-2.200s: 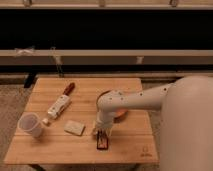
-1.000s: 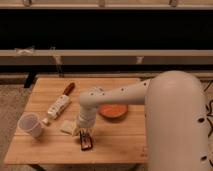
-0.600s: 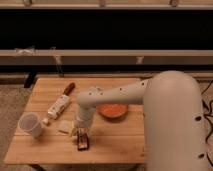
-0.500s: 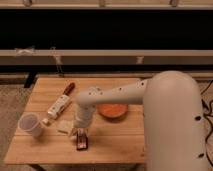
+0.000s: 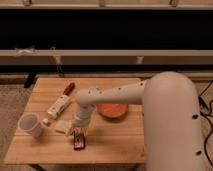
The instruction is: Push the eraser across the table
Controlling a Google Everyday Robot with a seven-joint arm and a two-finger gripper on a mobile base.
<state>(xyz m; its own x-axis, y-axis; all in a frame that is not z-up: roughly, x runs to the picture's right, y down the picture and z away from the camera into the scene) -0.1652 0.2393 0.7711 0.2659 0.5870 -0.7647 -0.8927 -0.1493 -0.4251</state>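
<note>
End effector: the end effector (image 5: 78, 131) is reaching down from the white arm (image 5: 120, 95) toward the front-left part of the tabletop (image 5: 115, 145), ending right at the far end of the eraser (image 5: 79, 140). It is partly open, but I cannot tell whether it is actually touching the bar.

Eraser: it is lying flat near the front edge of the tabletop, long side running roughly toward the camera, with reddish and whitish marks facing up.

Neighbours: a pale beige block (image 5: 62, 127) is sitting just beside the end effector on its left; a white tube (image 5: 58, 106) with a brown-red utensil (image 5: 68, 89) behind it is lying farther back-left; a white cup (image 5: 30, 125) is standing near the left edge; an orange bowl (image 5: 112, 110) is resting just right of the arm's wrist.

Step, as I judge it: the push is looking under way, with the eraser partway across.

Risk, edge: the eraser is sitting close to the front edge, so a push heading forward could be tipping it off.

Risk, rotation: contact off the bar's centre line could be spinning it instead of sliding it, letting it slip out sideways.

Risk, clutter: a leftward course could be dragging the block along, and farther on it could be reaching the cup.
</note>
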